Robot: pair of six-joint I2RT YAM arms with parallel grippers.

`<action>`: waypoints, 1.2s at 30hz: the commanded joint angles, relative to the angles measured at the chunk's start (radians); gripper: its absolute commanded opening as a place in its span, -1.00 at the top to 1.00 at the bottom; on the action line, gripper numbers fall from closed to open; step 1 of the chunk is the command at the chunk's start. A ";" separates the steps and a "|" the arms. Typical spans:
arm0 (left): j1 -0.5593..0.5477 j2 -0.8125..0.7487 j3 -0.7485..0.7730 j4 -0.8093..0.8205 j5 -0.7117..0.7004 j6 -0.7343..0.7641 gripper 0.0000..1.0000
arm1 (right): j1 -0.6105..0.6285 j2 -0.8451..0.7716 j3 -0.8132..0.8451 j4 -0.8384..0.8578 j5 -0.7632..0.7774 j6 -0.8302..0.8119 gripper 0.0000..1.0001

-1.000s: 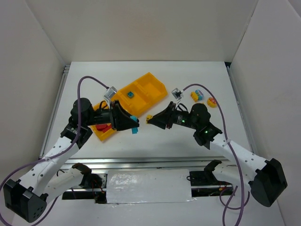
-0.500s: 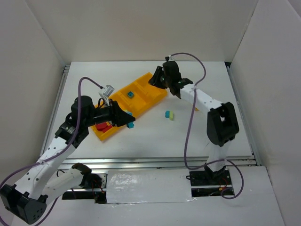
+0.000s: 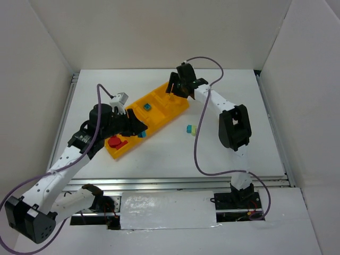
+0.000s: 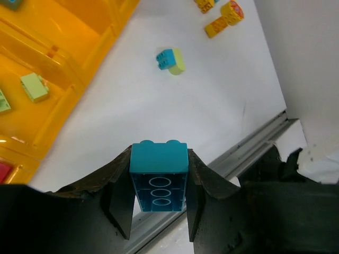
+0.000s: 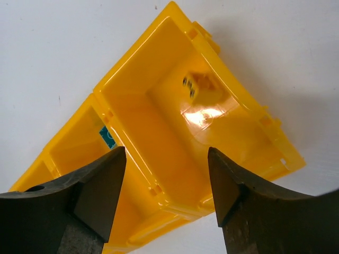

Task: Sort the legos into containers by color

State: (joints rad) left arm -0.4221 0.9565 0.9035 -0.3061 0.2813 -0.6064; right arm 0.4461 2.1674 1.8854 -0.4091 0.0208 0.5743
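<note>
Glossy orange-yellow tray (image 3: 159,103) on a white table (image 3: 228,154). Left wrist view now: teal brick (image 4: 159,174) low and centre. At its twelve o'clock sits a teal-and-yellow-green pair (image 4: 170,61). At one o'clock there are orange-yellow pieces (image 4: 225,18), one with a red patch. Pale green bricks (image 4: 34,87) at ten o'clock. Overhead, red pieces (image 3: 116,142) fill the tray's seven o'clock end. Right wrist view: orange-yellow brick (image 5: 193,87), black dots.

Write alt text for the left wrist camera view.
The left gripper grips a teal brick above the white table. An orange-yellow tray with yellow-green bricks fills the upper left; a teal and yellow-green pair lies on the table beyond.
</note>
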 commanded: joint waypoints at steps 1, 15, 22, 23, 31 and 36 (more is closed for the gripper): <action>0.003 0.083 0.083 0.104 -0.067 -0.019 1.00 | -0.004 -0.109 0.040 -0.010 -0.013 -0.024 -0.42; 0.048 0.737 0.532 0.179 -0.139 0.016 0.72 | -0.030 -0.860 -0.770 0.173 0.030 0.085 -0.64; 0.051 0.950 0.710 0.121 -0.240 0.017 0.21 | -0.037 -1.021 -0.893 0.156 0.010 0.056 -0.65; 0.052 0.973 0.719 0.113 -0.246 0.016 0.16 | -0.040 -1.026 -0.893 0.150 0.013 0.047 -0.65; 0.055 1.013 0.712 0.113 -0.277 -0.009 -0.99 | -0.041 -0.953 -0.872 0.145 0.005 0.030 -0.69; 0.057 0.952 0.722 0.111 -0.232 -0.009 -0.99 | -0.038 -0.816 -0.836 0.104 0.028 0.038 -0.69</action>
State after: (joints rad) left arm -0.3702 1.9560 1.5803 -0.2100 0.0269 -0.6094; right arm 0.4114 1.2758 0.9989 -0.2848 0.0273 0.6193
